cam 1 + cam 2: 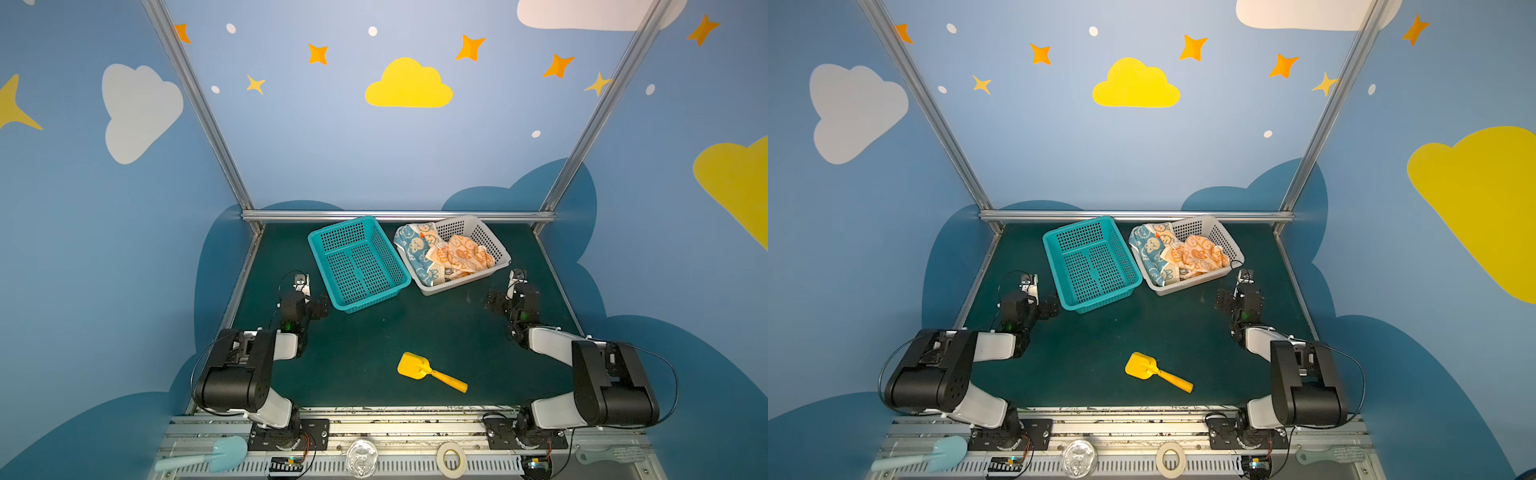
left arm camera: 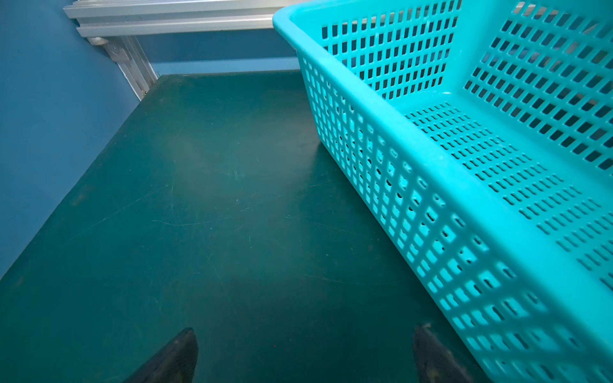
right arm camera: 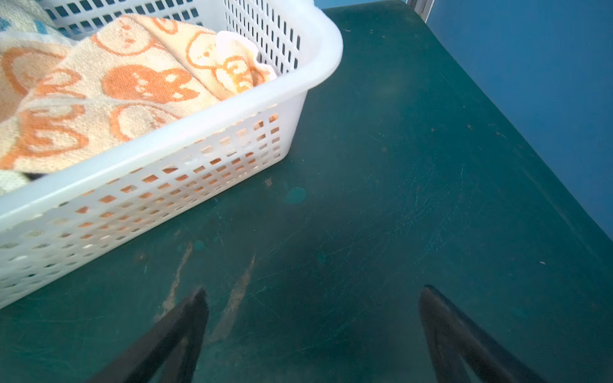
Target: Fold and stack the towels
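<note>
Since the towels (image 1: 461,253) sit crumpled in the white basket (image 1: 465,283) and both pairs of jaws gape empty, the right arm (image 1: 548,343) should probably pinch one loose orange corner, not a wad.

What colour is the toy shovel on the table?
Plastic toy shovel: yellow, handle more orange; best in a top view.

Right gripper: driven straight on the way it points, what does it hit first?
The right gripper would probably meet the green mat first, just beside the white basket's corner; its open jaws seem tilted downward. Depth is unclear: one jaw might clip that corner.
</note>
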You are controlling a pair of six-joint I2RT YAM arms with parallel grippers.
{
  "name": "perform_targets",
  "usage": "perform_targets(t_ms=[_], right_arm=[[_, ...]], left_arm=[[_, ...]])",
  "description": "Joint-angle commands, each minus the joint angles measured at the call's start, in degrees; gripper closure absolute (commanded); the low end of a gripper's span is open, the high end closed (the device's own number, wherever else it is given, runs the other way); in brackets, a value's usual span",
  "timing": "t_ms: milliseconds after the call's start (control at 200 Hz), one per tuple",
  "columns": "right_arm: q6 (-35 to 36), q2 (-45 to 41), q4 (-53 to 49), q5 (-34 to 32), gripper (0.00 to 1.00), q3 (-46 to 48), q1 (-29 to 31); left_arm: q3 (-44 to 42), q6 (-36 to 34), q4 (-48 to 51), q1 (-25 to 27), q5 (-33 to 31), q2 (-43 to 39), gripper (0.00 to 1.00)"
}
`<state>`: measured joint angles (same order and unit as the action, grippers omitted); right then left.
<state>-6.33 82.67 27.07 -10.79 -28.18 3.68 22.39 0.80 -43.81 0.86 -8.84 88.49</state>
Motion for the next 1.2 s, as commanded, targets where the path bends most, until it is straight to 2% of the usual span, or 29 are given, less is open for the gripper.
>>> perform_targets(t_ms=[0, 531, 651, 1091, 1131, 1196], right_arm=[[0.3, 0.5, -0.7, 0.7, 0.01, -1.5, -0.3], [0.2, 0.4, -0.6, 0.6, 0.01, -1.4, -0.3], [0.2, 0.4, -0.6, 0.7, 0.01, -1.3, -0.3], [0.3, 0.1, -0.5, 0.6, 0.01, -1.3, -0.2], [1.0, -0.2, -0.5, -0.9, 0.01, -1.4, 0.0], [-2.0, -1.8, -3.4, -1.7, 0.01, -1.7, -0.5]], left_arm=[[1.0, 0.0, -0.8, -0.1, 0.1, -1.1, 0.00], [1.0, 0.0, -0.8, -0.1, 0.1, -1.0, 0.00], [1.2, 0.2, -0.1, -1.5, 3.6, -1.2, 0.00], [1.3, 0.2, -0.1, -1.5, 3.7, -1.2, 0.00], [1.3, 0.3, 0.0, -1.5, 3.6, -1.1, 0.00], [1.3, 0.4, 0.0, -1.5, 3.5, -1.2, 0.00]])
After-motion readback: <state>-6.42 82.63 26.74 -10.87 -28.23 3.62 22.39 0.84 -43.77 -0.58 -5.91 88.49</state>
